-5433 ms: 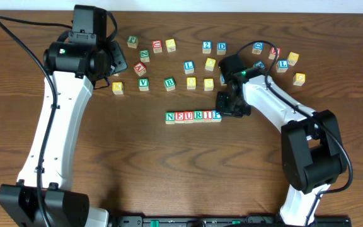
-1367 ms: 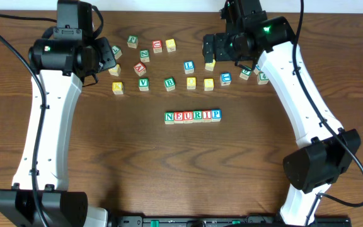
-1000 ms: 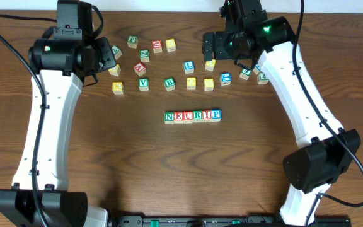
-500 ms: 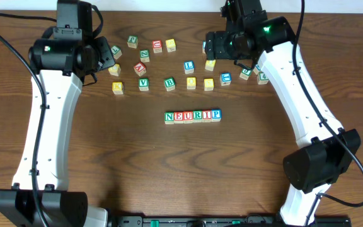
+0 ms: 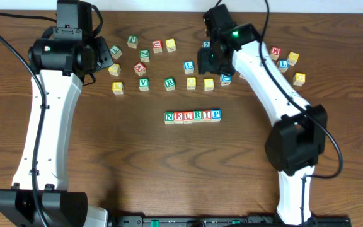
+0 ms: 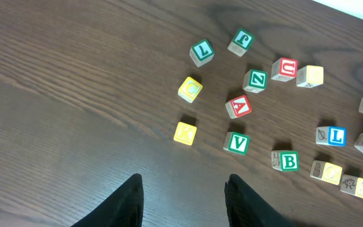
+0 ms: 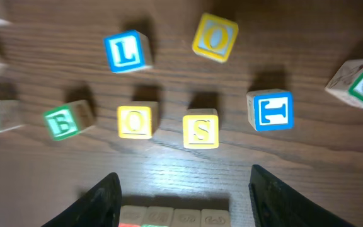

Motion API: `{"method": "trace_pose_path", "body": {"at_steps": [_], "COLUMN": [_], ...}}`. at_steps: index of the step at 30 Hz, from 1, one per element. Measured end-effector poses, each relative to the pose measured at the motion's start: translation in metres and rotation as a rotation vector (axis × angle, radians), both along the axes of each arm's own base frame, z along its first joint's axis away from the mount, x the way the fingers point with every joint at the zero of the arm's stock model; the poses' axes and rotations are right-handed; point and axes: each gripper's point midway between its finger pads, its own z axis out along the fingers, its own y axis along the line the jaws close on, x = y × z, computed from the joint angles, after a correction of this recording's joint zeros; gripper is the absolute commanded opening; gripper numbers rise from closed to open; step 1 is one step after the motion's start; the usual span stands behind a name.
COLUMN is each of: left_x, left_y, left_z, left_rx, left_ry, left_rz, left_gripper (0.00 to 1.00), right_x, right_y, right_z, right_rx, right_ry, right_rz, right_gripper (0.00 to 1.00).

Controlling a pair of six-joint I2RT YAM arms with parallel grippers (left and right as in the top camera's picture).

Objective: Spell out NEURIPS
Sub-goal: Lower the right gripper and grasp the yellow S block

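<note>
One brown wooden table [image 5: 137, 164] holds everything, with the left arm [image 5: 46, 126] over the far-left scatter and the right arm [image 5: 263, 88] reaching to the far middle. The left gripper [image 6: 181, 189] hangs with its jaws parted and nothing between them. The right gripper [image 7: 183, 180] has its jaws spread wide, also empty, straddling bare wood just in front of the yellow S cube [image 7: 200, 128]. Near the table's centre lies the row [image 5: 193, 116] of six touching cubes.

The step in hand looks like fetching the last letter. To do it well, I judge the right gripper should centre on the S cube and come straight down. The yellow O cube [image 7: 135, 120] sits just beside it on one side and the blue T cube [image 7: 270, 110] is near on the other, so a finger off line would nudge a neighbour. Then set it touching the P end, square with the row.

Readable writing: the row spells NEURIP. Close by are a blue L cube [image 7: 127, 51] and a green B cube [image 7: 62, 122], and the left wrist view shows a red U cube [image 6: 287, 68], a green V cube [image 6: 237, 143] and a yellow K cube [image 6: 185, 132]. No brand is visible
</note>
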Motion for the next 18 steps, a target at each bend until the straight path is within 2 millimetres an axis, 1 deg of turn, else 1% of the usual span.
{"method": "trace_pose_path", "body": {"at_steps": [3,7,10,13,16,18], "left_x": [0.0,0.0,0.0,0.0,0.0,0.0], "left_y": [0.0,0.0,0.0,0.0,0.0,0.0], "left_z": [0.0,0.0,0.0,0.0,0.0,0.0], "left_rx": [0.001,0.0,0.0,0.0,0.0,0.0], "left_ry": [0.0,0.0,0.0,0.0,0.0,0.0], "left_rz": [0.0,0.0,0.0,0.0,0.0,0.0], "left_gripper": [0.42,0.42,0.42,0.42,0.42,0.42], "right_x": [-0.001,0.0,0.0,0.0,0.001,0.002], "right_y": [-0.001,-0.004,-0.006,-0.006,-0.006,-0.006], "right_z": [-0.016,-0.024,-0.03,-0.044,-0.066,-0.074], "right_rx": [-0.018,-0.037,-0.048,-0.06,-0.077,-0.08], "right_ry": [0.032,0.044,0.052,0.075,0.106,0.111], "right_rz": [-0.006,-0.021,-0.029,-0.033,-0.035,-0.035], "right_gripper": [0.58,0.57,0.53,0.51,0.5,0.49]}}
